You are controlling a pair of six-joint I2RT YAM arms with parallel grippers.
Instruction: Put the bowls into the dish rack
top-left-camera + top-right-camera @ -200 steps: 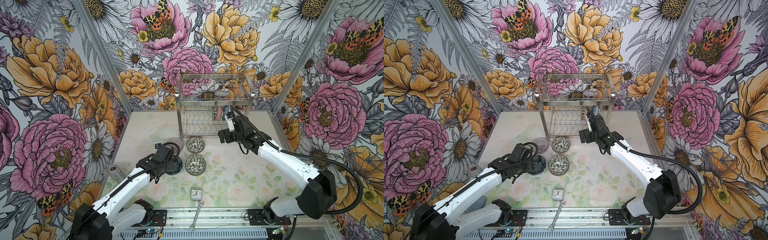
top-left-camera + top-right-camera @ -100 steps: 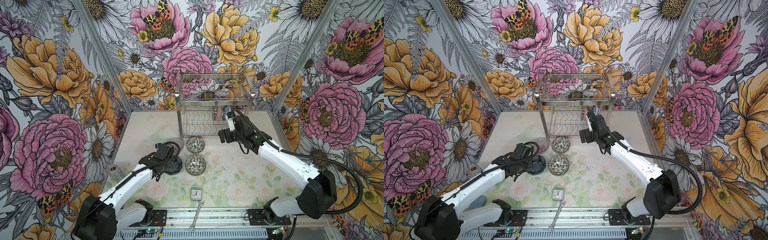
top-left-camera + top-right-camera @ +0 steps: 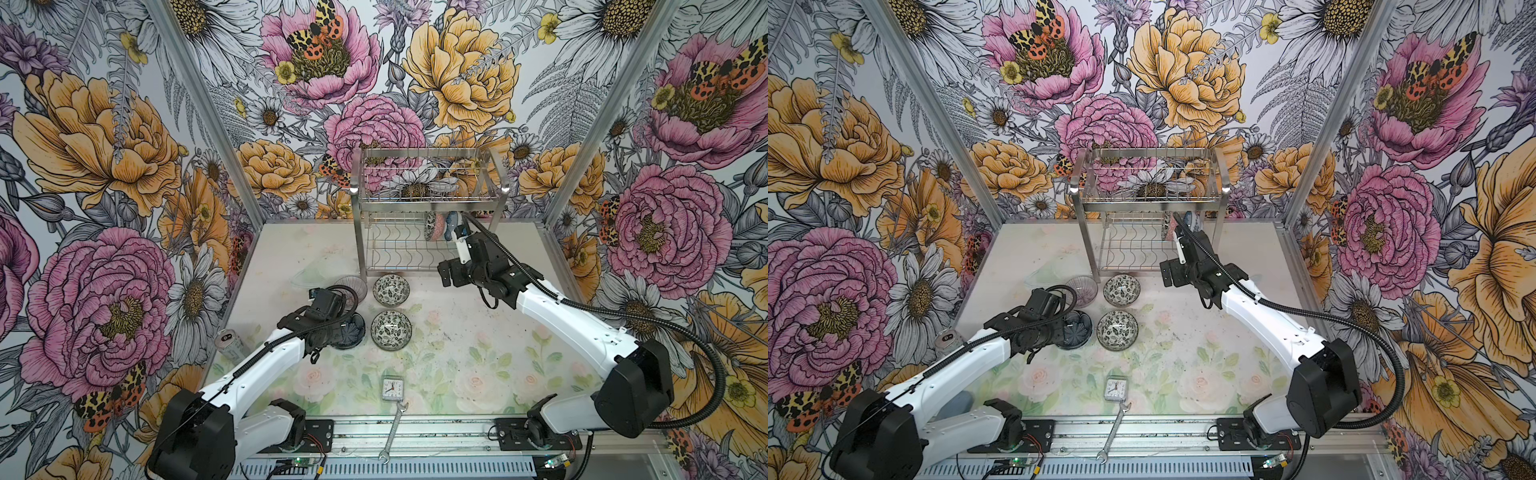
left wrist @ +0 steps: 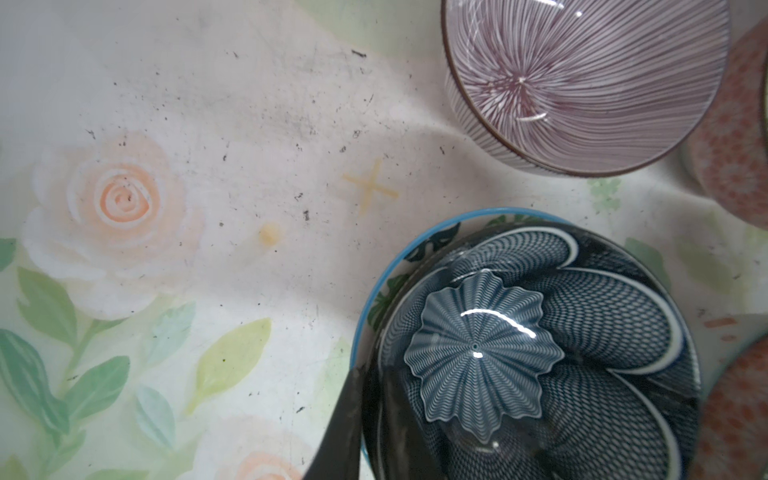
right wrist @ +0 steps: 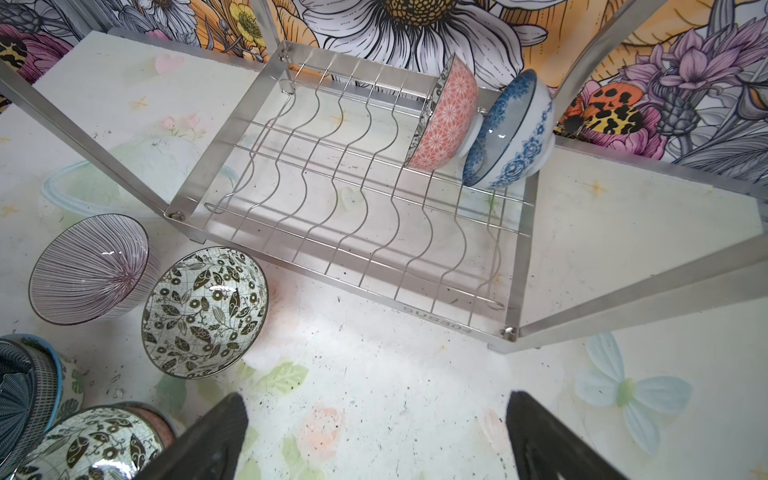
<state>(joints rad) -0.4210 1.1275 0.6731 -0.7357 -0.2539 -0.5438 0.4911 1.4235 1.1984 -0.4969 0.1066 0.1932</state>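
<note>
Closing over the last second, the left gripper (image 4: 370, 374) now pinches the rim of the dark blue bowl (image 3: 352, 332), which sits on the bench (image 3: 478, 353) in front of the dish rack (image 3: 428, 202). In both top views its fingers hide under the wrist. The right gripper (image 3: 460, 235) hovers by the lower tier, barely shifted.

Left wrist view: that bowl nests in a blue-rimmed leaf bowl (image 4: 376, 286); whether one rim or both are clamped is unclear.

Right wrist view: jaws wide apart, empty. A pink bowl (image 5: 446, 120) and a blue-white bowl (image 5: 515, 137) stand on edge in the lower tier.

Next, I judge, comes a lift that frees the nested bowl, then a tilt into a free slot.
</note>
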